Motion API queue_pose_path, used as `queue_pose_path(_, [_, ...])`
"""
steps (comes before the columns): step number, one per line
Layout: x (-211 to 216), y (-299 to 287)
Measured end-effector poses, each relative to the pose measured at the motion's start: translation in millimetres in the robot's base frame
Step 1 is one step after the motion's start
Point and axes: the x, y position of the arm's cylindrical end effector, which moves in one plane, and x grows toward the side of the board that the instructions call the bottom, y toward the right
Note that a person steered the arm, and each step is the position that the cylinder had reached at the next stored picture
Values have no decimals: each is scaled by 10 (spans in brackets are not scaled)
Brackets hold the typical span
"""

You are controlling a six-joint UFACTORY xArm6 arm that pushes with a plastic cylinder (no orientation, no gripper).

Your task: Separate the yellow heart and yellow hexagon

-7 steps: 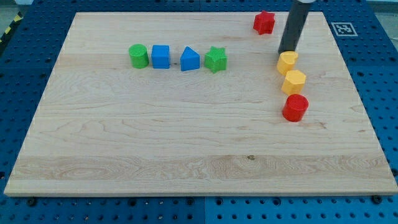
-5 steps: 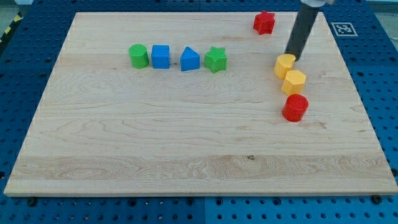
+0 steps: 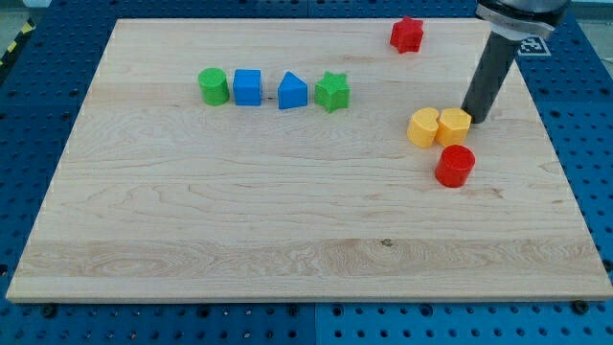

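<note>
The yellow heart (image 3: pixel 422 126) and the yellow hexagon (image 3: pixel 453 126) lie side by side and touching at the view's right, the heart on the left. My tip (image 3: pixel 473 118) stands right against the hexagon's right side, its dark rod leaning up toward the view's top right. A red cylinder (image 3: pixel 455 166) sits just below the hexagon, nearly touching it.
A red star (image 3: pixel 406 34) lies near the board's top edge. A row at the upper left holds a green cylinder (image 3: pixel 213 86), a blue cube (image 3: pixel 248 87), a blue house-shaped block (image 3: pixel 293 91) and a green star (image 3: pixel 332 91). The wooden board (image 3: pixel 287 240) ends at blue pegboard.
My tip has moved from above the heart down to the right of the hexagon. The heart has slid down and left, from above the hexagon to beside it.
</note>
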Motion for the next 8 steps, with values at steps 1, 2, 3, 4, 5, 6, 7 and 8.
queue_pose_path(1, [18,0])
queue_pose_path(2, [100,10])
queue_pose_path(3, [111,25])
queue_pose_path(4, [87,4])
queue_pose_path(5, [-4,-194])
queue_pose_path(6, [-12,-300])
queue_pose_path(7, [-12,-460])
queue_pose_path(8, [-13,-758])
